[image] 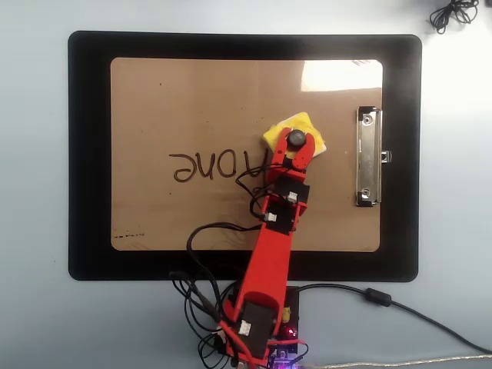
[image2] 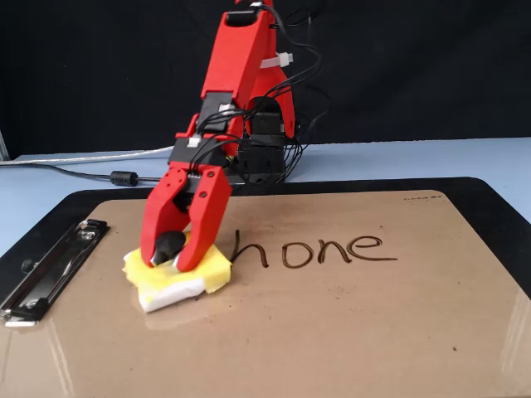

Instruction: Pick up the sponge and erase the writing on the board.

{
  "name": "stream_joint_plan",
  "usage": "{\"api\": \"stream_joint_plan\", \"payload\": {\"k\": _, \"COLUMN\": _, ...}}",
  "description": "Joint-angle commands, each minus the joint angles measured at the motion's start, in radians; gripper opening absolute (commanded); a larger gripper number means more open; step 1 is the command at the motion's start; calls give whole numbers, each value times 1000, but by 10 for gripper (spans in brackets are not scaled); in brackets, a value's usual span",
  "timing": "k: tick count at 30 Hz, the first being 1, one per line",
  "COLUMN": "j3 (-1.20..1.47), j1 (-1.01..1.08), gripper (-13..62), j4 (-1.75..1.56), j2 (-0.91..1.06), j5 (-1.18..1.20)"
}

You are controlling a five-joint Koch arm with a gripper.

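The red gripper [image2: 168,255] reaches down at the left of the fixed view, its two jaws closed around the black knob of the yellow sponge [image2: 214,267], which lies flat on the brown board [image2: 332,332] with its white underside showing at the near edge. In the overhead view the gripper [image: 296,141] and sponge [image: 304,123] sit right of centre, between the writing [image: 219,164] and the silver clip [image: 368,157] at the board's [image: 154,100] right edge. In the fixed view, the writing [image2: 319,247] reads "hone" just right of the sponge, its first stroke almost touching the sponge's corner. A black mat [image: 88,154] frames the board on the pale table [image: 34,184], and black cables [image: 201,296] tangle by the arm's base at the bottom centre.
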Motion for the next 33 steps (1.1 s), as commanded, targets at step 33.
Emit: {"api": "stream_joint_plan", "payload": {"k": 33, "j3": 453, "j1": -118, "gripper": -81, "j4": -48, "j2": 465, "j5": -127}}
